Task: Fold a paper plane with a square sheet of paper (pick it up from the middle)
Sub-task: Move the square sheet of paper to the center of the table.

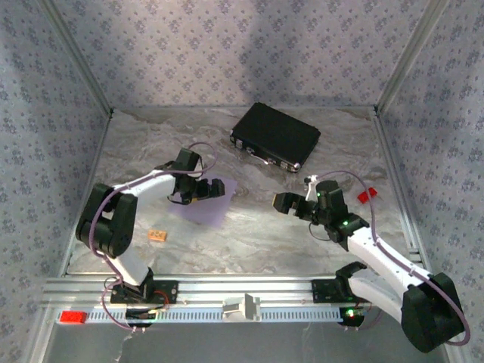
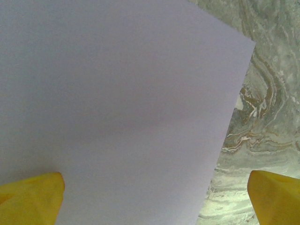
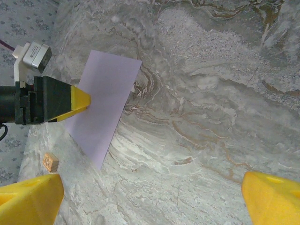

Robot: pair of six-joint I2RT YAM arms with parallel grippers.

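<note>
The square sheet of paper (image 1: 206,206) is pale lilac and lies flat and uncreased on the marble table, left of centre. My left gripper (image 1: 200,190) hovers over its middle part, open. In the left wrist view the square sheet of paper (image 2: 122,103) spreads beneath the left gripper (image 2: 154,201), whose yellow fingertips (image 2: 30,199) stand wide apart with nothing between them. My right gripper (image 1: 292,204) is open over bare table to the right of the sheet. The right wrist view shows the square sheet of paper (image 3: 105,101) and the left gripper's yellow fingertip (image 3: 79,101) above it. The paper plane is out of view.
A black case (image 1: 274,136) lies at the back centre. A small tan block (image 1: 157,236) sits near the left arm, also in the right wrist view as the tan block (image 3: 50,161). A small red object (image 1: 366,197) lies at the right. Patterned walls enclose the table (image 1: 249,242).
</note>
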